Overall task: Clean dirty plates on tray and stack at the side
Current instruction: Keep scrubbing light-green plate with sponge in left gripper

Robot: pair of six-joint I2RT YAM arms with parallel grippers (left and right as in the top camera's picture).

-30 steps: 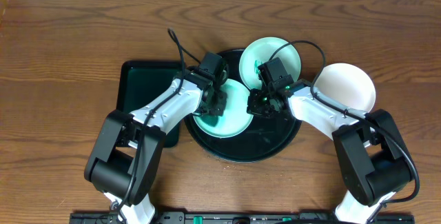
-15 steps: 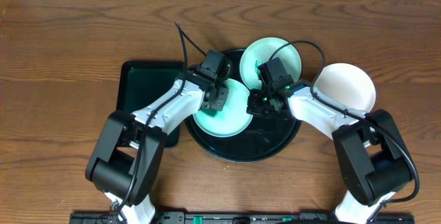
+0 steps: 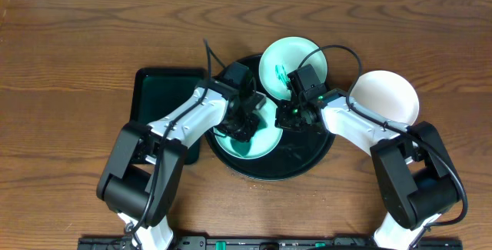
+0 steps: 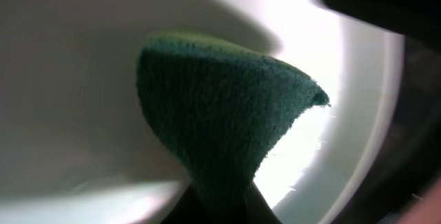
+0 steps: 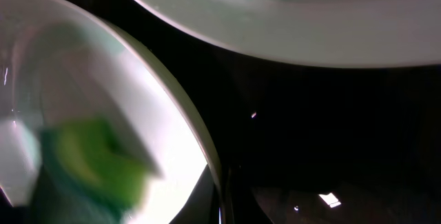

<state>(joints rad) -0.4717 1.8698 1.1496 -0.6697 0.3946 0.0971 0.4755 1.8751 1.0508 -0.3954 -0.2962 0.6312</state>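
Note:
The round black tray (image 3: pixel 307 158) holds a pale mint-green plate (image 3: pixel 257 144) at its left. My left gripper (image 3: pixel 242 123) is shut on a dark green sponge (image 4: pixel 220 114) and presses it into this plate (image 4: pixel 69 79). My right gripper (image 3: pixel 286 115) is shut on the same plate's right rim (image 5: pixel 200 148); the sponge shows there as a green blur (image 5: pixel 89 162). A second mint-green plate (image 3: pixel 286 61) with a teal smear lies over the tray's back rim and also shows in the right wrist view (image 5: pixel 289 17). A white plate (image 3: pixel 388 96) sits on the table right of the tray.
A smaller rectangular black tray (image 3: pixel 157 100) lies left of the round tray, under my left arm. The wooden table (image 3: pixel 77 50) extends round both trays. Cables arch over both wrists.
My left gripper has moved toward the front with the sponge, deeper into the near mint plate. The back mint plate has shifted slightly left. My right gripper has stayed put.

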